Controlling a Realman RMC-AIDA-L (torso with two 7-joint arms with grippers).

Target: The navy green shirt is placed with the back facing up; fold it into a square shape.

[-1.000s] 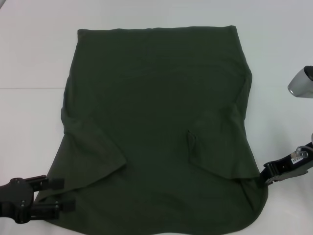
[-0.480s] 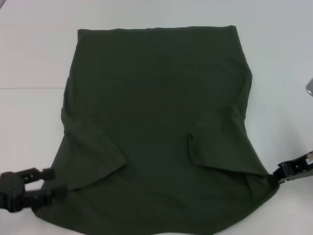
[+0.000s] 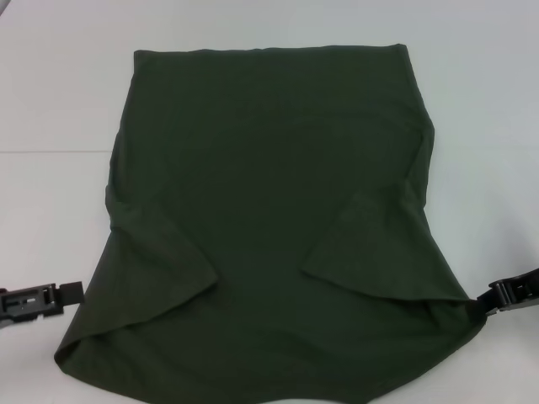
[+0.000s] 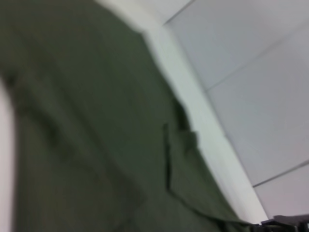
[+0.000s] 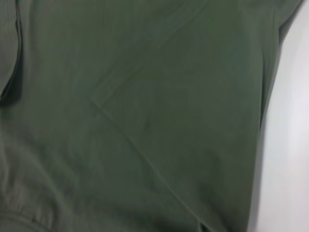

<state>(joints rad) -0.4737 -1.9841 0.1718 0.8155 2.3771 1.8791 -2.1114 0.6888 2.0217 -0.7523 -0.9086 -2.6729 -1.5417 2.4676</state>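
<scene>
Shirt sleeves folded inward, centre frame; lengthwise folds remain. Left gripper, right gripper at lower edges, only the right gripping cloth.

left gripper low at left, right gripper low at right

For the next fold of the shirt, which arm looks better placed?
Probably the right. The right gripper sits against the near right corner of the navy green shirt, while the left gripper stands just off the near left edge. The margin is slight.
</scene>
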